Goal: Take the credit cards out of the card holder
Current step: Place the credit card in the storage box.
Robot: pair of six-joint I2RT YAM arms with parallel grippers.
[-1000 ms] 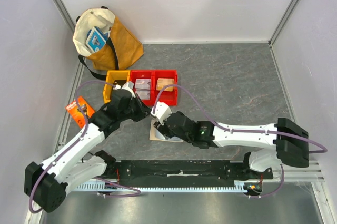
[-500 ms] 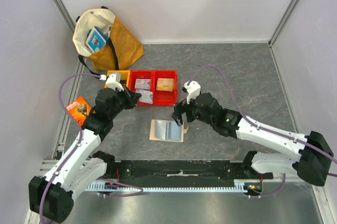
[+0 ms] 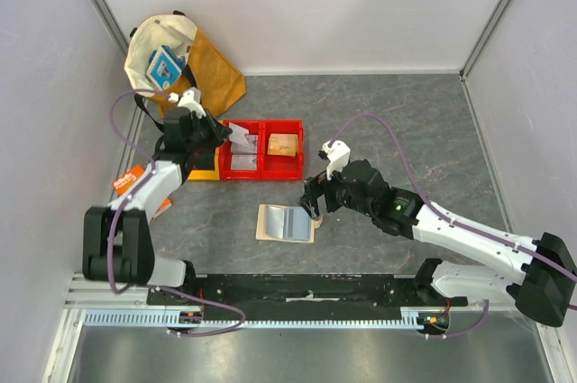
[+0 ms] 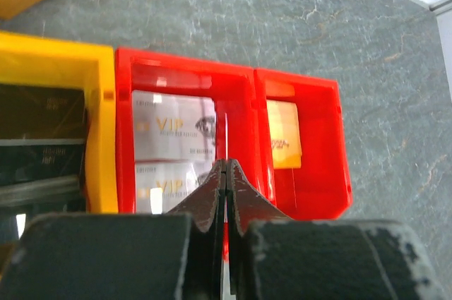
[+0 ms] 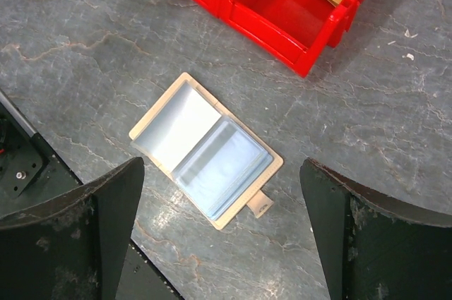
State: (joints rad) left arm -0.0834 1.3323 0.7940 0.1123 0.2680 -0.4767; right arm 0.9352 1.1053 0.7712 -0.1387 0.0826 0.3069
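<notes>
The beige card holder (image 3: 287, 223) lies open on the grey table, its pale blue sleeves up and its snap tab at the near right; it also shows in the right wrist view (image 5: 205, 148). My right gripper (image 3: 312, 201) hangs open and empty above its right edge (image 5: 220, 169). My left gripper (image 3: 227, 134) is shut on a light grey credit card (image 3: 242, 137), seen edge-on between the jaws (image 4: 227, 134), and holds it over the left red bin (image 4: 123, 138). Two grey VIP cards (image 4: 173, 127) lie in that bin.
A yellow-tan card (image 4: 284, 134) lies in the right red bin (image 3: 297, 153). A yellow bin (image 4: 99, 102) adjoins on the left. An orange razor package (image 3: 126, 183) lies at the left edge. A tan and cream bag (image 3: 194, 68) stands at the back left.
My left gripper has carried the grey card back-left to over the red bin. My right gripper has let go of the card, pulled back right and opened.
</notes>
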